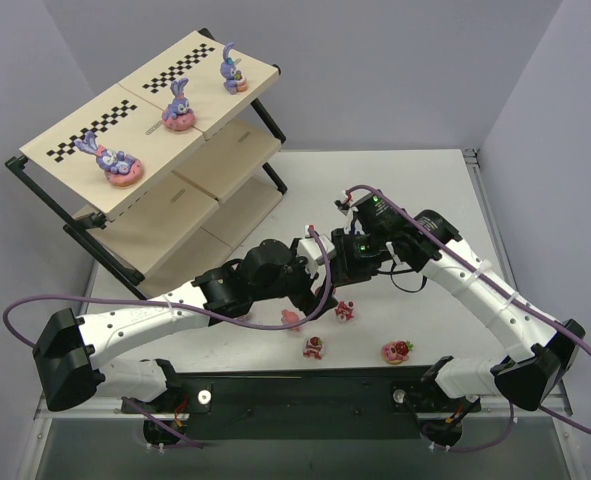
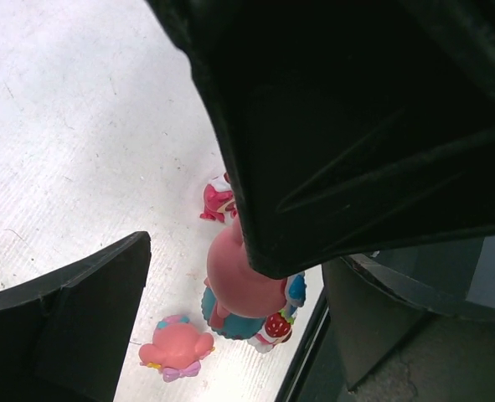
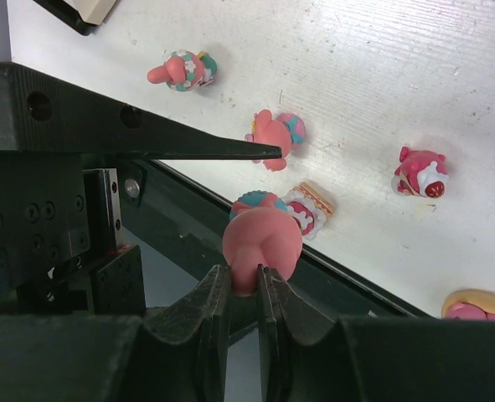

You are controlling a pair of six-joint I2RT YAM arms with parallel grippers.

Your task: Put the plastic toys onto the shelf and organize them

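Observation:
My right gripper (image 3: 244,280) is shut on the lower part of a pink rounded figure (image 3: 264,239) and holds it above the table's middle. My left gripper (image 2: 201,260) is open, and the same pink figure (image 2: 240,280) sits between its fingers. Both grippers meet near the table's middle (image 1: 335,260). Three purple bunnies (image 1: 180,108) stand on the shelf's top board (image 1: 85,125). Several pink and red toys lie on the table (image 1: 314,347), also in the right wrist view (image 3: 420,172) and the left wrist view (image 2: 176,345).
The shelf's lower boards (image 1: 180,215) slope down toward the table at the left. The held figure has a teal part, and a separate strawberry toy lies on the table. A black base bar (image 1: 305,390) runs along the front edge.

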